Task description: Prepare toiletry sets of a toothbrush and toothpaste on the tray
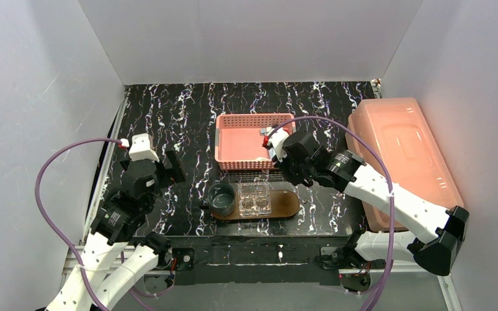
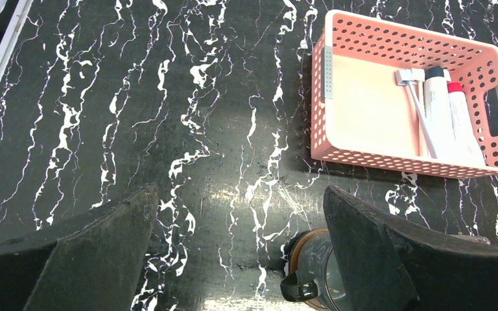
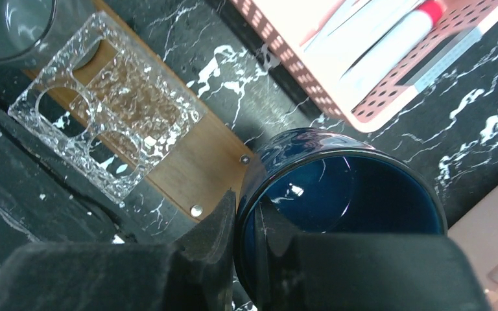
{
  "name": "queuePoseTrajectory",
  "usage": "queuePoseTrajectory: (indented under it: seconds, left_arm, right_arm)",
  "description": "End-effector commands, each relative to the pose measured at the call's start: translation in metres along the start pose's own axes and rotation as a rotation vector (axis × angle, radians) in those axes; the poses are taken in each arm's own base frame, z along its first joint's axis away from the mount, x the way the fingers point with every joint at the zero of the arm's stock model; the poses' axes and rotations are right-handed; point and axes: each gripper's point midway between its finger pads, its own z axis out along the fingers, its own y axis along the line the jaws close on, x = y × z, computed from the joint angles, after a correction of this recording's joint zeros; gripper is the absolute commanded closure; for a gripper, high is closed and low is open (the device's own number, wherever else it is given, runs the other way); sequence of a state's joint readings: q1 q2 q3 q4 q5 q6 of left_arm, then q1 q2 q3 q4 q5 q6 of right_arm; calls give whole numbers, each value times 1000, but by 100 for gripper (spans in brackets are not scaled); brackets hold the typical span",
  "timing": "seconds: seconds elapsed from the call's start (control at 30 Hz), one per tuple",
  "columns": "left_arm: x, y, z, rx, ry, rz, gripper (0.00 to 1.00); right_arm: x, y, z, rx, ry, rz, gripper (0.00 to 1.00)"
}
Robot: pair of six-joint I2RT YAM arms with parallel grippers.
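Observation:
The dark brown oval tray [image 1: 288, 206] lies near the front edge and carries a grey mug [image 1: 222, 198] and a clear holder [image 1: 254, 198]. My right gripper [image 3: 249, 217] is shut on the rim of a dark blue cup [image 3: 350, 188], one finger inside and one outside, at the tray's right end [image 3: 194, 162]. I cannot tell whether the cup rests or hangs. A toothbrush [image 2: 420, 120] and two toothpaste tubes [image 2: 438, 110] lie in the pink basket [image 2: 318, 97]. My left gripper [image 2: 240, 214] is open and empty over bare table, left of the mug [image 2: 311, 272].
The pink basket [image 1: 227, 163] stands just behind the tray. A large translucent pink lidded box [image 1: 405, 155] fills the right side. White walls close in the left, back and right. The right arm [image 1: 389, 194] reaches across in front of the box.

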State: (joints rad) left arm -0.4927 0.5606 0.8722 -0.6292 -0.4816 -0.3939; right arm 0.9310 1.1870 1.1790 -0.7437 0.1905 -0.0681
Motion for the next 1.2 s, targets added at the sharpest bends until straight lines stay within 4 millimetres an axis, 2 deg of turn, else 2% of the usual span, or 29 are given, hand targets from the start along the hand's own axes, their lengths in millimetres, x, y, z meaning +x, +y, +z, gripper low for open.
queuePoseTrajectory:
  seconds: [0.0,0.33,0.53,0.9,1.17]
  left_arm:
    - [-2,1,1,-7,-2,-2,1]
    - [-1,-1,2,-3,5,-3,1]
    - [-1,-1,2,1,8,-5,1]
    - [-1,-2,0,9,2,-10,1]
    - [-2,-2,-1,12,1,-12,1]
  right_arm:
    - [0,8,-4,-30,-19,47,99]
    - [37,34,5,-89,48,130,99]
    - [47,54,12,-61,37,107,99]
    - [55,64,26,-30,-8,111,99]
    - [53,69,35,-39,-41,131,99]
